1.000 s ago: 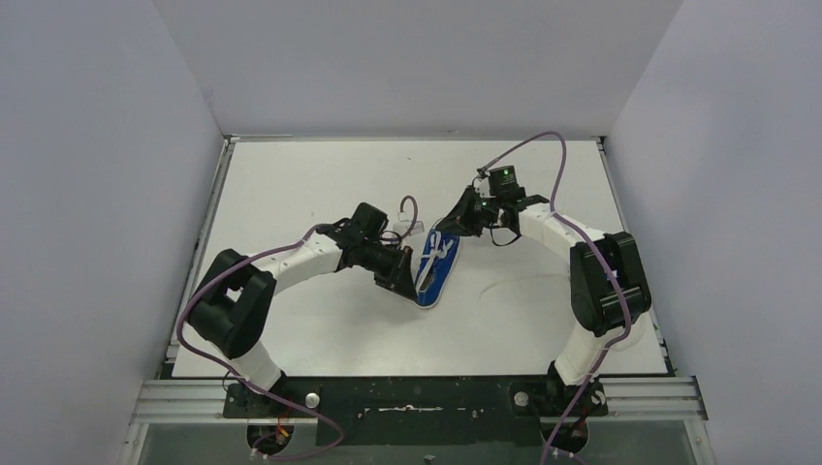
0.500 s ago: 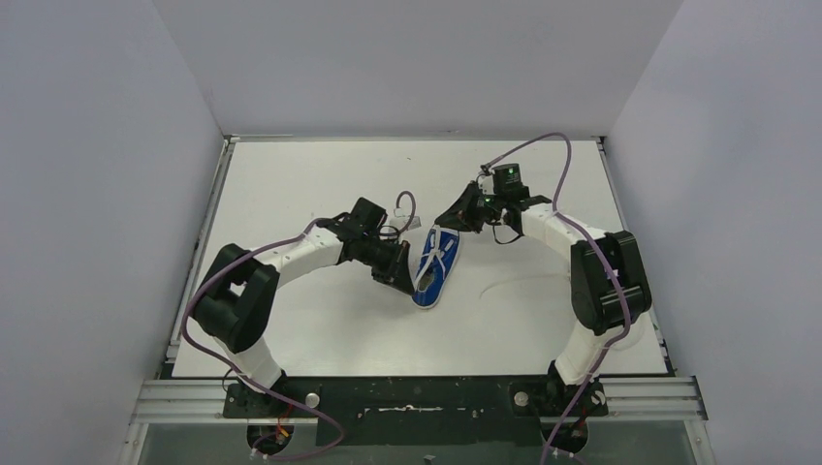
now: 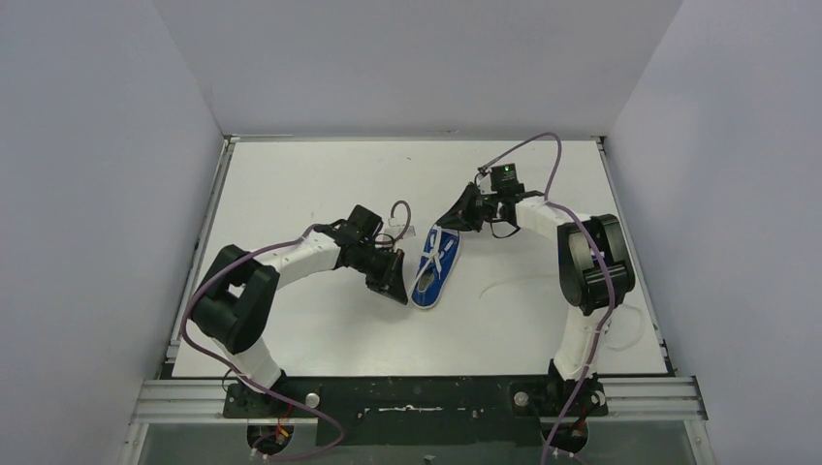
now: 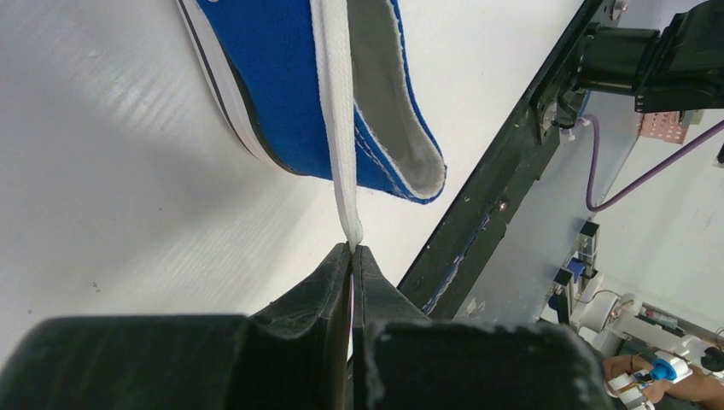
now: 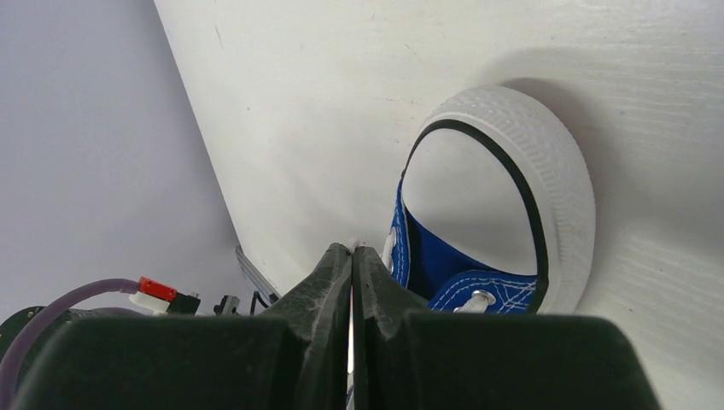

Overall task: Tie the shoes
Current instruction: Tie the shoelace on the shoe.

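— Left gripper [image 4: 352,248] was clamped on the lace [image 4: 335,102]; right gripper [image 5: 352,249] was closed, hold unclear. One shoe [image 3: 431,276] lay at the centre of the bench [image 3: 291,184].
— Advised: tension the lace slowly, without dragging the shoe.

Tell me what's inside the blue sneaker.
Inside the sneaker only grey lining shows. A white lace runs past its opening into the left gripper. The interior toward the toe is covered by canvas.
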`<state>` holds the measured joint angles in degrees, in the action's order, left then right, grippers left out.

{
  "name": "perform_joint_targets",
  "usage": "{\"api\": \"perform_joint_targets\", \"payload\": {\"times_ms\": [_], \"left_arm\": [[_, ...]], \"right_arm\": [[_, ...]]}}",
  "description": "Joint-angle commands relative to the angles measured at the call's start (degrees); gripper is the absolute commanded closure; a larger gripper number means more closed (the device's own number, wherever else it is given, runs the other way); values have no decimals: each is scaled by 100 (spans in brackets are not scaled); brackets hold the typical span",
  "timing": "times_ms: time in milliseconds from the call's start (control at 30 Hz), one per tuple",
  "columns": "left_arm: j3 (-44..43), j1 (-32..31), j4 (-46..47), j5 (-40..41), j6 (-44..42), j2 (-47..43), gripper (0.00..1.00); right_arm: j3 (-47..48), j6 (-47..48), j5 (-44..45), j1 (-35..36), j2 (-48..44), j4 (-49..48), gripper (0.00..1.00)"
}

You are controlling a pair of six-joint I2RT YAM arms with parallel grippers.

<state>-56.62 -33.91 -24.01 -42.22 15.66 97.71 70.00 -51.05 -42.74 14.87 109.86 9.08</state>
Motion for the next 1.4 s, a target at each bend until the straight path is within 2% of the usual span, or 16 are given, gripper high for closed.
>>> {"api": "perform_joint_targets", "payload": {"times_ms": [0, 233, 533, 633, 667, 767, 800, 900, 967, 1133, 1367], "left_arm": [[-118, 34, -51, -219, 8, -246, 100], [22, -44, -400, -409, -256, -377, 100], [10, -41, -365, -372, -324, -292, 100], [-69, -1, -301, -373, -296, -277, 100], [-114, 33, -277, -385, -278, -250, 100], [-310, 129, -250, -528, -270, -133, 100], [-372, 157, -197, -565, -245, -112, 100], [-441, 195, -92, -690, -180, -27, 100], [-475, 194, -105, -779, -171, 56, 100], [-507, 208, -125, -832, -207, 138, 100], [-632, 209, -236, -894, -239, 256, 100]], "right_arm": [[400, 333, -72, -10, 43, -32, 100], [863, 1018, 184, -32, 356, 696, 100], [1057, 1377, 229, -38, 536, 935, 100], [1503, 1785, -57, -45, 744, 1621, 100], [1754, 2040, -18, -46, 799, 2241, 95], [2147, 2919, 552, -34, 518, 3749, 61], [2052, 3140, 786, -28, 223, 4041, 53], [1541, 3551, 924, 124, -392, 4366, 42], [1149, 3698, 715, 372, -680, 4251, 41], [395, 3466, 333, 729, -962, 3124, 48], [687, 3458, 490, 945, -447, 3050, 50]]}}
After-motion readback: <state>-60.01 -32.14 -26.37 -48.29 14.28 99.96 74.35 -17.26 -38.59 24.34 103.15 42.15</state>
